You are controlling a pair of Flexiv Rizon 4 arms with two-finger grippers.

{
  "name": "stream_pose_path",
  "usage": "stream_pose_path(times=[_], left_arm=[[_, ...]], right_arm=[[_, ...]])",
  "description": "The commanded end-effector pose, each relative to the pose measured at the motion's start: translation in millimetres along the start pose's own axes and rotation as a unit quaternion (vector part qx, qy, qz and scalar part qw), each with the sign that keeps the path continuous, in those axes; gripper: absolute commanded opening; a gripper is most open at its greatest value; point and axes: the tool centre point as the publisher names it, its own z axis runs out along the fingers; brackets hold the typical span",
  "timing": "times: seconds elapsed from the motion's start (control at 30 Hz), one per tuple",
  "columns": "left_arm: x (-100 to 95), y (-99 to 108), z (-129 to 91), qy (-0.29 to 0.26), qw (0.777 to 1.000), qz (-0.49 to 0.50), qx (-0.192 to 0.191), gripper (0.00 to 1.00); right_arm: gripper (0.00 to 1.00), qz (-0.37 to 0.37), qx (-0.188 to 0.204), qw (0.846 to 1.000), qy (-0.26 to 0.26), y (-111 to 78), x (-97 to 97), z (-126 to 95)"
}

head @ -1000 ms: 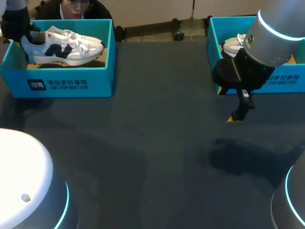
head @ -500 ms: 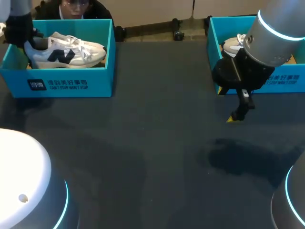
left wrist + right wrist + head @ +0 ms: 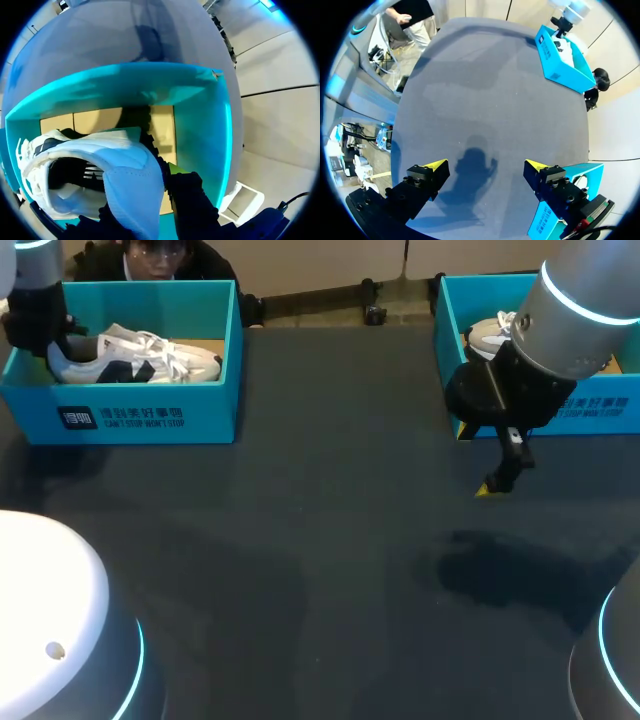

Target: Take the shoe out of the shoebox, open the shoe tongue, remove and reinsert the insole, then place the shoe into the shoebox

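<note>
- Two teal cardboard boxes, square-walled and open-topped, stand at the far corners of a dark, matte tabletop (image 3: 320, 540): the left shoebox (image 3: 150, 418) and the right shoebox (image 3: 600, 405).
- Inside the left shoebox is the shoe (image 3: 140, 355), white with dark panels and white laces.
- Left pincer (image 3: 150, 205) is clamped on its padded heel from both sides.
- Right pincer (image 3: 485, 172) hangs above the tabletop near the right shoebox, its yellow wedge tips well apart and gripping nothing.

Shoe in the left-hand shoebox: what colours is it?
The shoe is white with a dark navy side marking; the head view shows it best.
</note>
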Motion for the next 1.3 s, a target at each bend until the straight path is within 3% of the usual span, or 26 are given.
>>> stream_pose_path(times=[0.03,1.3], left_arm=[[-0.3,-9,2,0.0,1.0,0.002,-0.005,0.0],[-1.5,-26,50,0.01,0.999,-0.005,0.035,0.0]], right_arm=[[1.0,0.0,0.001,1.0,0.0,0.6,-0.6,2],[1.0,0.0,0.001,1.0,0.0,0.6,-0.6,2]])
